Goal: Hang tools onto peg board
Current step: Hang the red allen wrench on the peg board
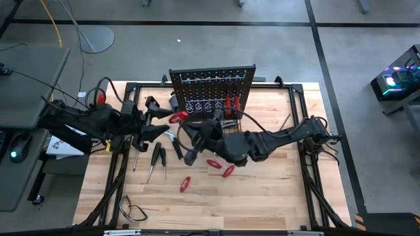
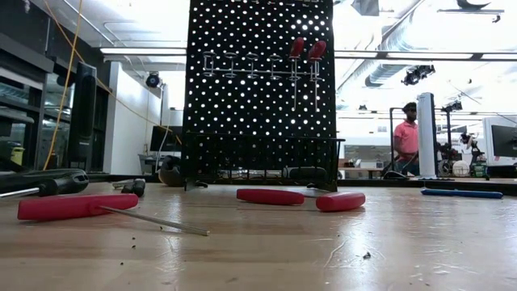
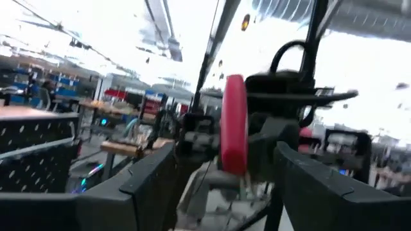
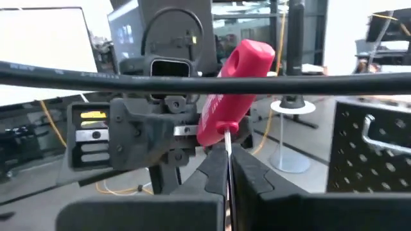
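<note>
Landmark: peg board (image 1: 213, 88), upright at the table's (image 1: 275, 196) far edge, wire basket (image 2: 262, 158) at its base.

Left of the board: left gripper (image 1: 161, 118) raised over the table, reaching toward the board's lower left corner. Left wrist view: fingers (image 3: 151, 176) apart, a red-handled screwdriver (image 3: 234, 131) standing between them with a gap on either side, not clamped.

Below-left of the board, on the table: two black-handled screwdrivers (image 1: 157, 157) side by side; black cable loop (image 1: 134, 211) well away near the front edge.

In front of the board's lower left: red handle (image 1: 178, 117) sits between the two grippers. Right gripper (image 1: 190, 128) meets it from the other side; right wrist view shows its fingers (image 4: 247, 173) together on the thin metal shaft just under the handle, with the left arm's wrist right behind.

On the board, right half: two red-handled screwdrivers (image 2: 305, 50) hang from the hook row, shafts down.

In front of the board, on the table: two red screwdrivers (image 1: 222, 167) near the right arm, one more (image 1: 185, 184) further forward.

Far right of the board in low view: person in a pink shirt (image 2: 406, 139) in the room behind
</note>
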`<action>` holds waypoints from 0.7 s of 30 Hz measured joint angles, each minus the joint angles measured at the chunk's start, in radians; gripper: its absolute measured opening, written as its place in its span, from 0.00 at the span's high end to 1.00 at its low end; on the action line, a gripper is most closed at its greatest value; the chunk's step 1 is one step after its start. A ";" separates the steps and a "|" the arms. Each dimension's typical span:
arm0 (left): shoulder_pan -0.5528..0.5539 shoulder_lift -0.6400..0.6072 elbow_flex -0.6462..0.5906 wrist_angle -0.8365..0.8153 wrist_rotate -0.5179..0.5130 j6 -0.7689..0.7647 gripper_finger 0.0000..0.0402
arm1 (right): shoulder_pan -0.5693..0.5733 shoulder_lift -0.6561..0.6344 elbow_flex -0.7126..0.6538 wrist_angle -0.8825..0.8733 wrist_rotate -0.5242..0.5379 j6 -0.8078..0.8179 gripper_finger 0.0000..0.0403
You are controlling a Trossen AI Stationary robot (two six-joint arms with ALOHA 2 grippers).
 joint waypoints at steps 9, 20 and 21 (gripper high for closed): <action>0.000 0.076 0.000 0.149 0.008 -0.043 0.38 | -0.058 0.000 0.000 0.044 -0.137 -0.003 1.00; 0.002 0.147 0.001 0.414 -0.021 0.091 0.40 | -0.064 0.000 0.000 0.119 -0.169 -0.031 1.00; 0.002 0.154 0.001 0.414 -0.021 0.093 0.40 | -0.065 0.000 0.000 0.128 -0.168 -0.033 1.00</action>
